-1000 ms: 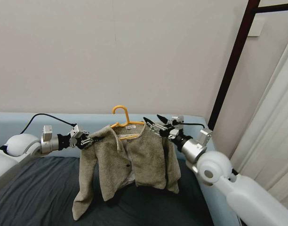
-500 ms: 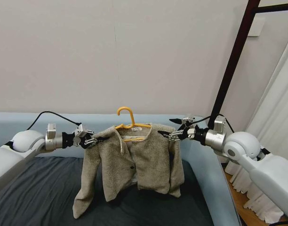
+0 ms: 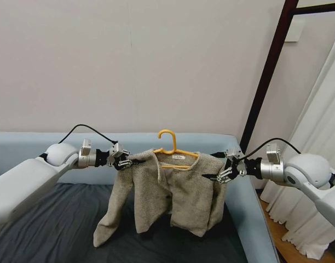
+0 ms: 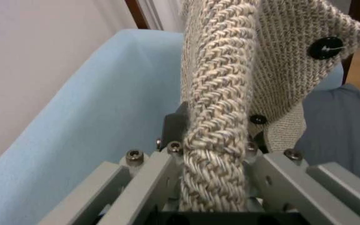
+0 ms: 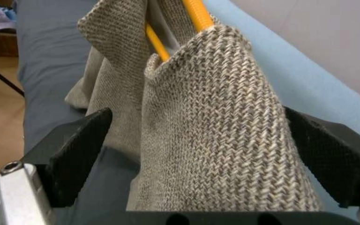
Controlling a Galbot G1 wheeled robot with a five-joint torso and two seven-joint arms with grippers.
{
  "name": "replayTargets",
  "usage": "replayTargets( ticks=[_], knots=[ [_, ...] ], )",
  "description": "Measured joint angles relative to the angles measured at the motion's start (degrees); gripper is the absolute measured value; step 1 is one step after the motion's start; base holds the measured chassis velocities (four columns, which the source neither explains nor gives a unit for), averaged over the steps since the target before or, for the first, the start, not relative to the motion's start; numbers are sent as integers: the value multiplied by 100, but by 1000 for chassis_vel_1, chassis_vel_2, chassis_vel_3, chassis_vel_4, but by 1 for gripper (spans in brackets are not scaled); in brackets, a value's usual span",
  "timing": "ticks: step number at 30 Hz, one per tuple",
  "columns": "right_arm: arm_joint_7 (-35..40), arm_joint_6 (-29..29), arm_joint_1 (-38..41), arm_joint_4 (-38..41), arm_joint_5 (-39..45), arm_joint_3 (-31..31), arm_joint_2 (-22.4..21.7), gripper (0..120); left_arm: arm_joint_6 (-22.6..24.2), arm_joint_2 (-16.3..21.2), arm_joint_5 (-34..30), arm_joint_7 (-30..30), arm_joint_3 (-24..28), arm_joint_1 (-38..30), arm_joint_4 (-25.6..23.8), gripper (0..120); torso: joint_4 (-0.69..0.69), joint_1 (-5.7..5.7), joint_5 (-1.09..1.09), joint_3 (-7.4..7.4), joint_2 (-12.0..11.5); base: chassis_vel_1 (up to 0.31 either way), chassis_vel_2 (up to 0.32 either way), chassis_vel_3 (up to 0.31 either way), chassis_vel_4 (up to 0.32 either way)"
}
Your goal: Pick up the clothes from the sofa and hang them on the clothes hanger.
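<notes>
Item: grey-beige knitted cardigan (image 3: 175,192) on orange plastic hanger (image 3: 167,137), held aloft by the left gripper.

Detail: left gripper (image 3: 122,161) is clenched on one shoulder and right gripper (image 3: 226,171) is open around the other. The garment hangs above the dark grey seat cushion (image 3: 47,230) of a light-blue sofa (image 3: 25,142). A dark wooden rack post (image 3: 266,82) rises just past the right gripper, with a white curtain (image 3: 321,137) beside it. Round black button (image 4: 326,48) on the front. White neck label (image 3: 181,158), writing too small to read.
</notes>
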Motion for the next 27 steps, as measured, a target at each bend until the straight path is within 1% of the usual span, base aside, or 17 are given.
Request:
replayTargets(
  ticks=[3,7,8,12,13,17,18,20,23,24,27],
  knots=[
    [20,-8,12,-40,-5,-17,29,99,0,-39,6,0,9,-15,5,5,-3,0,0,0,0,0,0,0,0],
    [-8,-35,132,-68,13,-146,73,82,-11,-65,26,-5,10,-18,0,5,-5,0,1,0,0,0,0,0,0],
    [-8,-35,132,-68,13,-146,73,82,-11,-65,26,-5,10,-18,0,5,-5,0,1,0,0,0,0,0,0],
    [-310,-45,260,-125,37,-233,79,63,-76,-65,111,-5,15,-45,-20,5,-3,0,0,0,0,0,0,0,0],
    [-310,-45,260,-125,37,-233,79,63,-76,-65,111,-5,15,-45,-20,5,-3,0,0,0,0,0,0,0,0],
    [-716,-32,279,-185,24,-224,67,47,-145,-79,198,-5,27,-70,0,5,-4,0,0,0,0,0,0,0,0],
    [-716,-32,279,-185,24,-224,67,47,-145,-79,198,-5,27,-70,0,5,-4,0,0,0,0,0,0,0,0],
    [-831,-24,279,-197,21,-207,52,36,-176,-91,237,-5,29,-70,2,5,-4,0,0,0,0,0,0,0,0],
    [-879,-10,279,-200,17,-183,38,25,-201,-99,268,-5,29,-71,4,5,-4,0,0,0,0,0,0,0,0],
    [-879,-10,279,-200,17,-183,38,25,-201,-99,268,-5,29,-71,4,5,-4,0,0,0,0,0,0,0,0],
    [-879,13,258,-193,-1,-171,34,11,-221,-108,284,-5,30,-70,4,5,-4,0,0,0,0,0,0,0,0]
  ],
)
